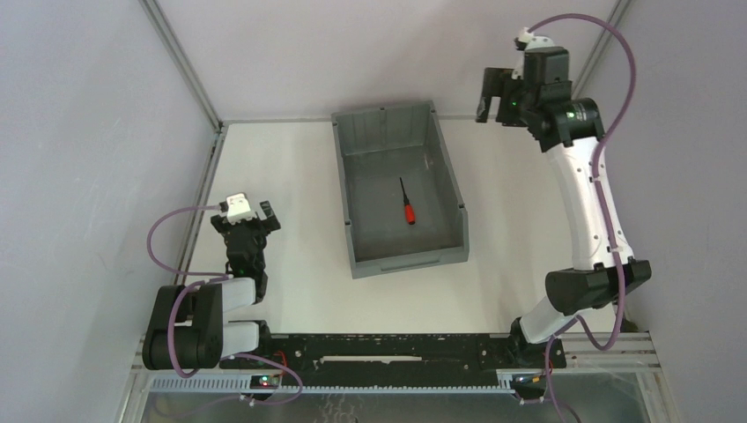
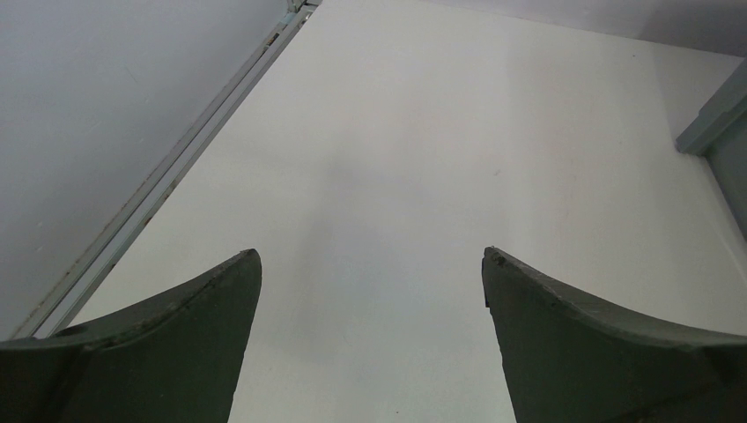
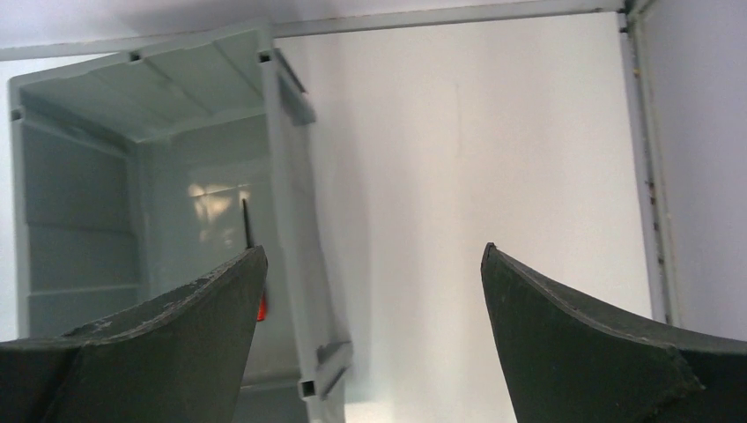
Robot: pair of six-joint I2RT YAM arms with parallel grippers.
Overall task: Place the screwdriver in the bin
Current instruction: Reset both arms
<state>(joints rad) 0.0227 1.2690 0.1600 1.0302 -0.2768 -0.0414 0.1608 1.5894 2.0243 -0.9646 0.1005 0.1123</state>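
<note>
Red-handled screwdriver [image 1: 406, 204] flat inside the grey bin [image 1: 451, 176]; right hand [image 3: 370, 256] and left hand [image 2: 370, 256] wide open, empty.

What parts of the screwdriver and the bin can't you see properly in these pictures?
- Right wrist view: the screwdriver shows only its black shaft and a red sliver. The right gripper's finger hides the rest of the handle.
- Left wrist view: the bin is cut off by the right edge. Only a corner shows, and no screwdriver.
- Top view: the screwdriver's tip is too small to tell its shape.
</note>
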